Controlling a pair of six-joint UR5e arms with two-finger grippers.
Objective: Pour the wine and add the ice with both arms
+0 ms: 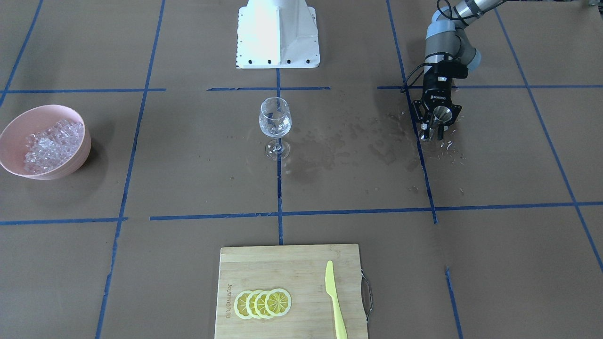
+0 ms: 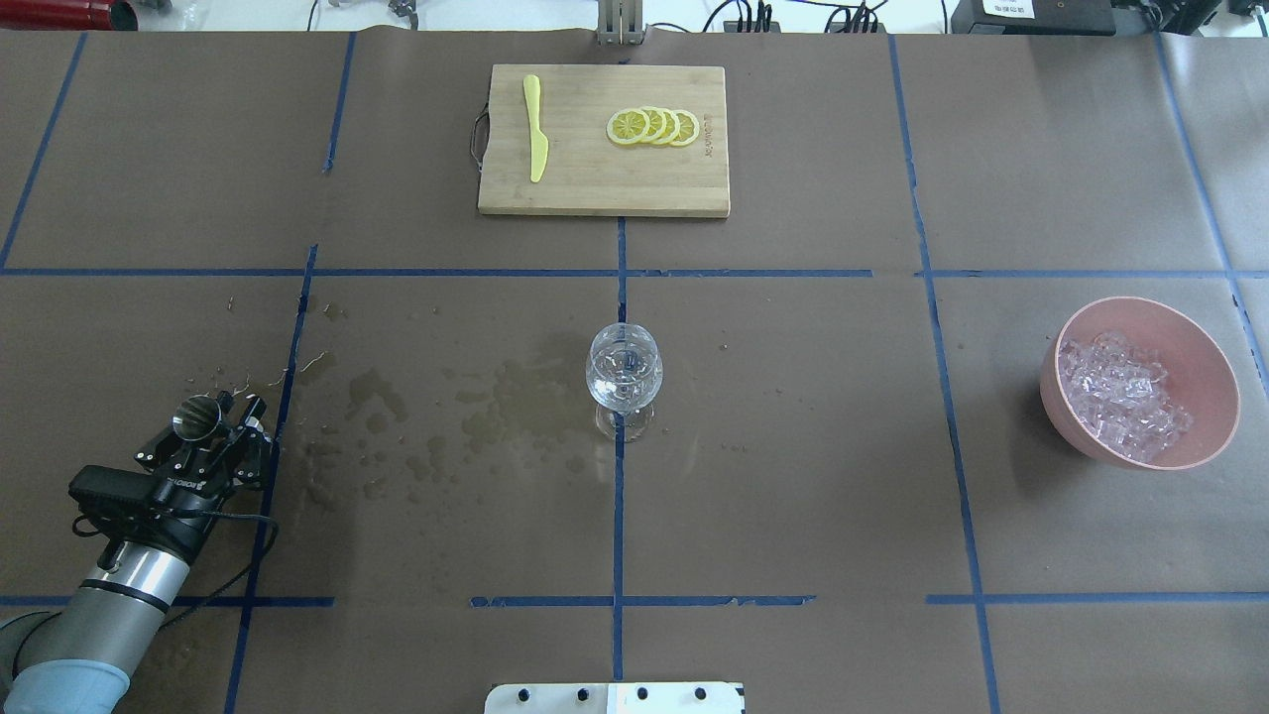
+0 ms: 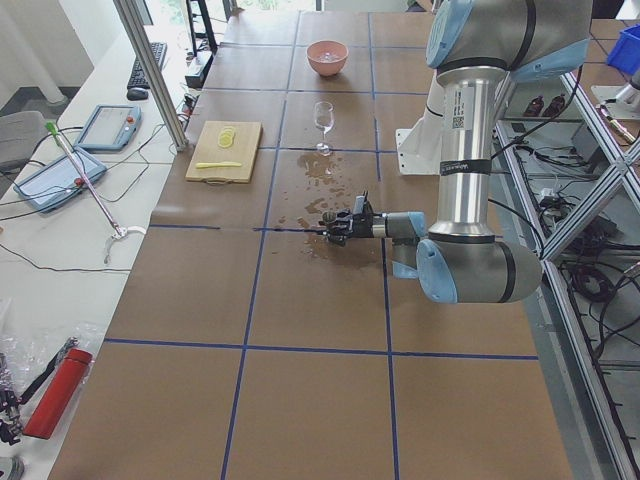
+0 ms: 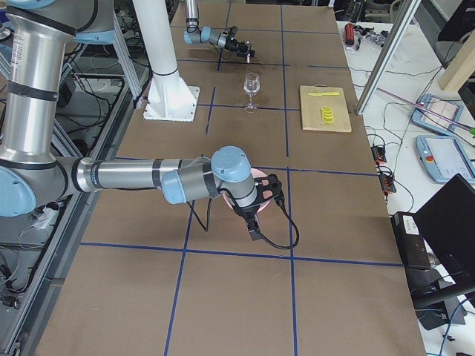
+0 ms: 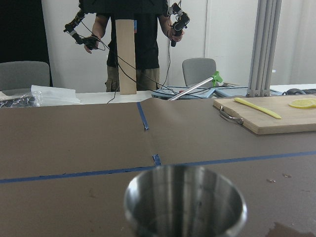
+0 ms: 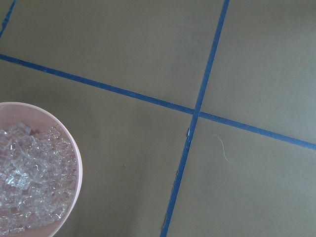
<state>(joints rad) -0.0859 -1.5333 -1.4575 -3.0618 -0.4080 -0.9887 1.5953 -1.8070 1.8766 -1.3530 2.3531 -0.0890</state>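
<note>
My left gripper (image 2: 210, 424) is partly open around a small steel cup (image 2: 196, 416), held upright low over the table at my left; the cup's rim fills the bottom of the left wrist view (image 5: 185, 202). A clear wine glass (image 2: 624, 377) stands upright at the table's middle, well apart from that gripper. The ice (image 2: 1120, 397) lies heaped in a pink bowl (image 2: 1221, 369) at my right, and also shows in the right wrist view (image 6: 24, 182). My right gripper (image 4: 261, 199) shows only in the exterior right view, over that bowl; I cannot tell whether it is open or shut.
Wet spill patches (image 2: 446, 416) darken the brown paper between the glass and the left gripper. A wooden cutting board (image 2: 595, 188) with lemon slices (image 2: 654, 126) and a yellow knife (image 2: 536, 129) lies at the far edge. The white robot base (image 1: 278, 37) stands behind the glass.
</note>
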